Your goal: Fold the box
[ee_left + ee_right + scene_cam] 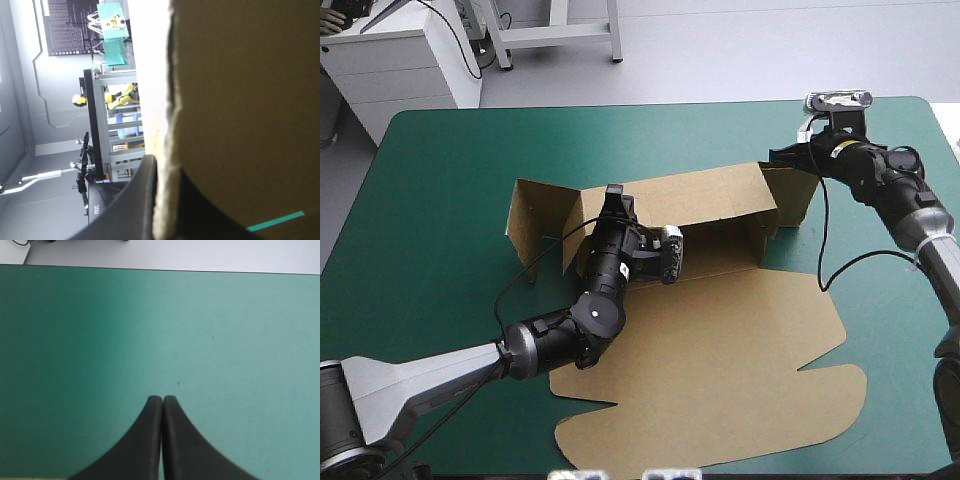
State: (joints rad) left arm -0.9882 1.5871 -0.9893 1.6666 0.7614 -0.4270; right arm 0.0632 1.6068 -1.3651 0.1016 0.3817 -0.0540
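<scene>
The brown box (710,205) stands mid-table with its back wall and end flaps raised, and its lid (720,380) lies flat toward the near edge. My left gripper (613,197) is at the top edge of the raised wall near the left flap (540,225). In the left wrist view the board (245,100) runs between the fingers of my left gripper (162,200), which is shut on it. My right gripper (785,155) hovers just behind the right end flap (795,195). In its own view my right gripper (162,399) is shut and holds nothing, with only the teal-green cover (150,330) ahead.
Bare teal-green cover (440,280) lies left of the box and along the far side. A white cabinet (400,60) stands beyond the table's far left corner. The table's right edge runs close to my right arm.
</scene>
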